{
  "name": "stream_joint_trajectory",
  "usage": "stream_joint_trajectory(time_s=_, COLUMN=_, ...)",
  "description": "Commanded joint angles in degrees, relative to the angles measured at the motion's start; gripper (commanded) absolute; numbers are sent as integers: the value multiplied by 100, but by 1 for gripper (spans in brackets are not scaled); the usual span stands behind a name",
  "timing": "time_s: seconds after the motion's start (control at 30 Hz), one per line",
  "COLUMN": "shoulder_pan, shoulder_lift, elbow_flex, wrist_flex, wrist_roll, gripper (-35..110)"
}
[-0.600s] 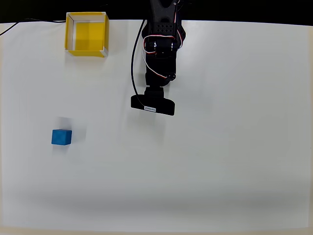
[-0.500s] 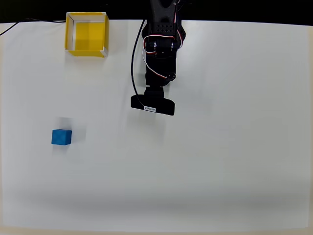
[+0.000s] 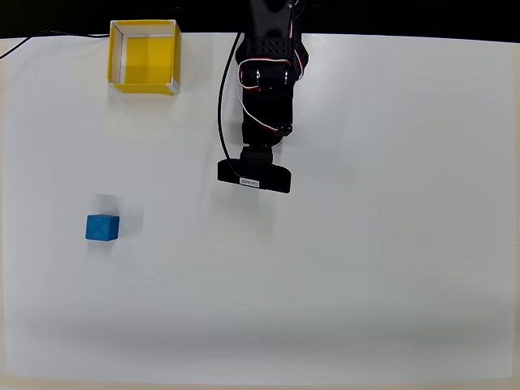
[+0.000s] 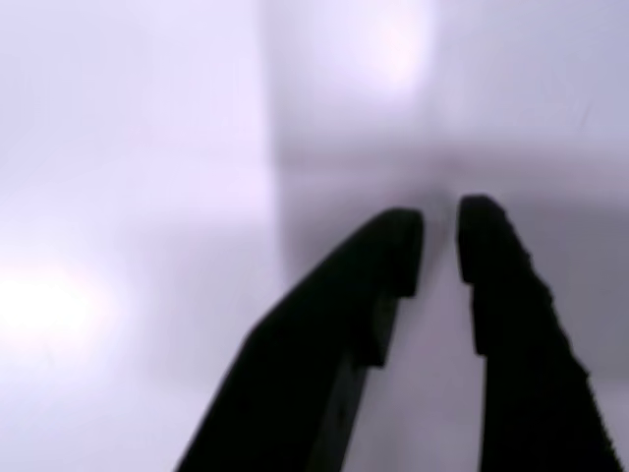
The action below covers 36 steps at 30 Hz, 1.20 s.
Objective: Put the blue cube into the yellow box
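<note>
The white table (image 3: 366,268) is seen straight down from high above in the overhead view, its far edge at the top, while a close, blurred patch of that same surface is taken in past the gripper (image 4: 440,241) from the wrist view.

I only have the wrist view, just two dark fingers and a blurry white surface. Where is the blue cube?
Observer: In the overhead view the blue cube sits alone on the white table, toward the picture's left, well apart from the arm.
Operator: And the yellow box?
Observer: The yellow box is at the top left of that view, near the table's far edge, with nothing inside it.
Operator: Which is nearer the arm?
Observer: They look about equally far. The box lies up and to the left of the arm's camera end, the cube down and to the left.
</note>
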Motion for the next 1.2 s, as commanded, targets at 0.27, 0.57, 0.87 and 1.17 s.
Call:
stream_joint_trajectory(time_s=0.27, shoulder_pan=1556, shoulder_lift=-2628, elbow_flex=-1143, wrist_flex=-4096, wrist_roll=272, gripper=21)
stream_joint_trajectory(time_s=0.57, shoulder_pan=3094, shoulder_lift=-5388, elbow_flex=-1222, wrist_flex=-8499, wrist_roll=598, gripper=42)
stream_joint_trajectory(time_s=0.87, shoulder_pan=4298, shoulder_lift=-7348, elbow_flex=-2443, wrist_flex=-9158, wrist_roll=44, gripper=45)
stream_joint_trajectory(time_s=1.17, shoulder_pan=5062, shoulder_lift=-9185, elbow_flex=-4078, wrist_flex=-9501, wrist_roll=123, gripper=46)
